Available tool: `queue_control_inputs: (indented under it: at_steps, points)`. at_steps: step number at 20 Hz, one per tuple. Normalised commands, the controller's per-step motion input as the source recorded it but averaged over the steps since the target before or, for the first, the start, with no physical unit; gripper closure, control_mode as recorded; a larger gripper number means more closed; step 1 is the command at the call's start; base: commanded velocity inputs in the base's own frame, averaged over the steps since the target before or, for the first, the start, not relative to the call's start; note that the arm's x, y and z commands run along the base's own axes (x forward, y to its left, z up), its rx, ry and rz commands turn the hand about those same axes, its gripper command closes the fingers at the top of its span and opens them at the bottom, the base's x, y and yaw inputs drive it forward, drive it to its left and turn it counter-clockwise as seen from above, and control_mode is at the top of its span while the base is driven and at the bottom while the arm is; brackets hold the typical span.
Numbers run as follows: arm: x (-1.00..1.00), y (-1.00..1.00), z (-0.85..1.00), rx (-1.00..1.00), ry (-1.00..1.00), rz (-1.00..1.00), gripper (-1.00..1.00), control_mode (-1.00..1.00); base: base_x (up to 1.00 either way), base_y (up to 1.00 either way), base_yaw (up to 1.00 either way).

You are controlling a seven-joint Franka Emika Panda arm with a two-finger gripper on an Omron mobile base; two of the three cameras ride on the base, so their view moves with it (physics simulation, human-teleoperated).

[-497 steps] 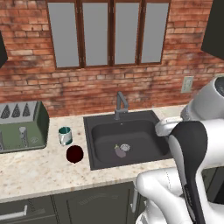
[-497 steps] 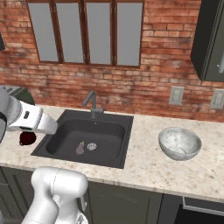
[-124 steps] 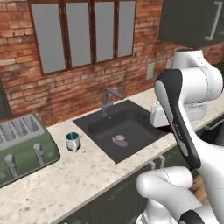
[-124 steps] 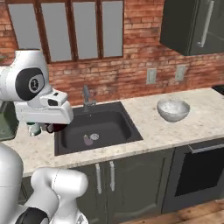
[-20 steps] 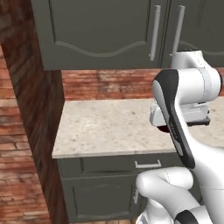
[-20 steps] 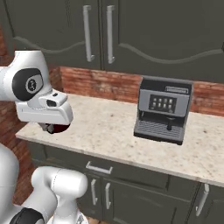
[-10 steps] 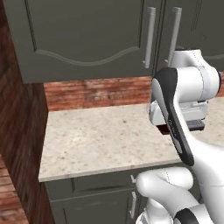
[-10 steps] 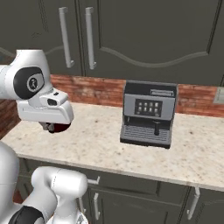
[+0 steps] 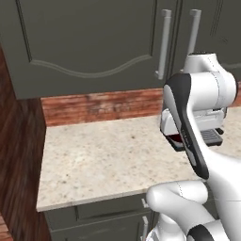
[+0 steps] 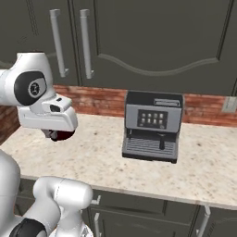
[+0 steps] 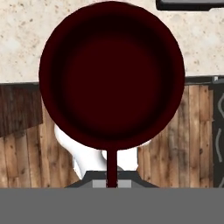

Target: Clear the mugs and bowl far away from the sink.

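The hand (image 10: pixel 58 135) is clamped on the dark maroon mug (image 11: pixel 111 74), holding it in the air above the speckled worktop (image 9: pixel 103 160), toward its front edge. A coffee machine (image 10: pixel 152 125) stands on the worktop near the back wall, apart from the mug.

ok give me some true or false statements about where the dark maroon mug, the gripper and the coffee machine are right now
1. The gripper is shut on the dark maroon mug. True.
2. The maroon mug stands on the speckled stone counter. False: it is held up in the air, with the counter's edge and the wooden floor showing behind it in the hand view.
3. A grey and black coffee machine stands on the counter against the brick backsplash. True.
4. The coffee machine's drip tray holds a white mug. False: the tray is bare.
5. Dark cabinet doors with long metal handles hang above the counter. True.
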Motion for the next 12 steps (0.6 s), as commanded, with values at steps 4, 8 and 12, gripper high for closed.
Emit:
queue_control_inputs:
  at_steps: [4,8,12]
  points:
    - [0.04,0.00,-0.11,0.00,0.00,-0.03,1.00,-1.00,0.10,0.00,-0.04]
    - [0.03,0.00,-0.19,0.02,0.00,-0.05,1.00,-1.00,0.00,0.00,0.00]
    - [0.00,0.00,-0.28,0.04,0.00,-0.04,1.00,-1.00,0.00,0.00,0.00]
